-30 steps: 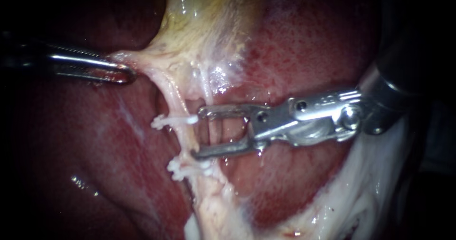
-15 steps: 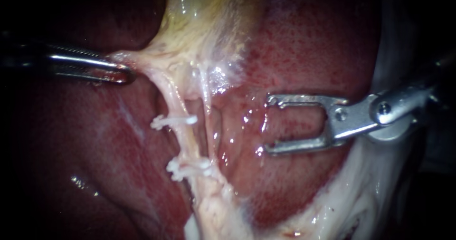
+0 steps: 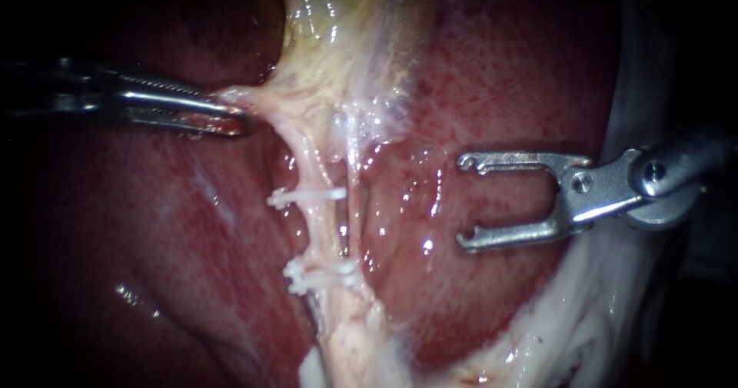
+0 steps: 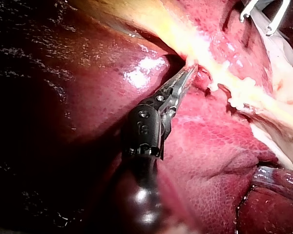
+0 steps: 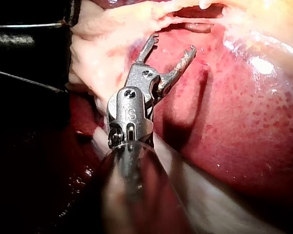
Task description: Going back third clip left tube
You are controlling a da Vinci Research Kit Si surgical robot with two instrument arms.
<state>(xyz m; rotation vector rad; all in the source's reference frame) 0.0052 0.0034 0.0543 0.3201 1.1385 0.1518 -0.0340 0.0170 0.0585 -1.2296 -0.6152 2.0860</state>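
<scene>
Right instrument (image 3: 461,200) retreated, gaping, apart from clipped left tube (image 3: 315,207), left instrument (image 3: 237,121) clamping tissue (image 3: 269,100)

Two instruments (image 3: 219,115) (image 3: 463,200), three clips (image 3: 306,197) (image 3: 317,275), two tubes (image 3: 314,165) (image 3: 351,203)

Wet, dark-red liver (image 3: 507,73) fills the scene, its surface speckled with fine red dots and glinting where fluid pools near the middle. The yellowish, glossy gallbladder (image 3: 338,27) comes in from the top of the endoscope view, narrowing to a pale neck against the liver. A band of white, stringy tissue (image 3: 592,311) curves along the liver's lower right edge. At left, the liver falls into deep shadow.
</scene>
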